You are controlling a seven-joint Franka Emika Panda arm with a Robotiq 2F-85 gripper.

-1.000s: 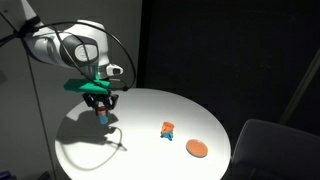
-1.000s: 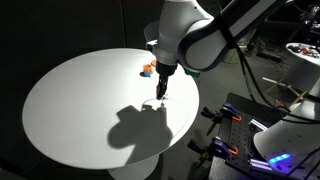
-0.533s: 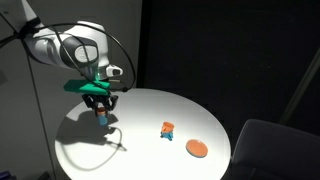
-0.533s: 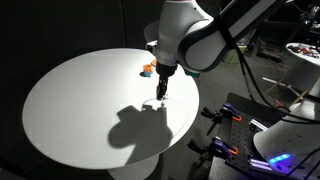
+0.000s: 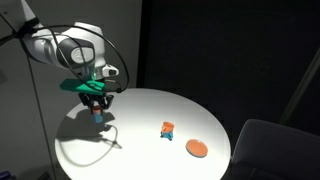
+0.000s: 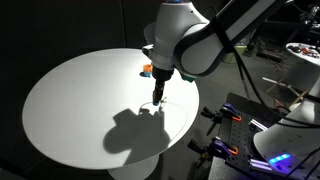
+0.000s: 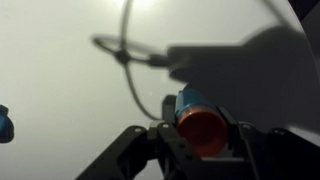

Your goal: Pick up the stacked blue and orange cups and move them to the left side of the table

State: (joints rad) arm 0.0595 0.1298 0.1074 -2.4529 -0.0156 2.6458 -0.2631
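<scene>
Above the white table [image 5: 140,150], the gripper [image 5: 98,110] is clamped on the small stack of blue and orange cups [image 7: 200,122]. The stack sits between its two fingers and seems lifted off the surface, with its shadow lying below it. In the wrist view the orange end faces the camera and the blue is behind it. Well apart from the gripper, a thicker orange-and-blue stack [image 5: 168,129] stands on the table, and near it lies a flat orange disc [image 5: 197,148].

The arm [image 5: 72,48] arches in from the upper left of the frame, wrist pointing straight down, gripper [image 5: 98,108] hanging just below. In the wrist view, the jaws are clamped on the stacked blue and orange cups [image 7: 200,122].
</scene>
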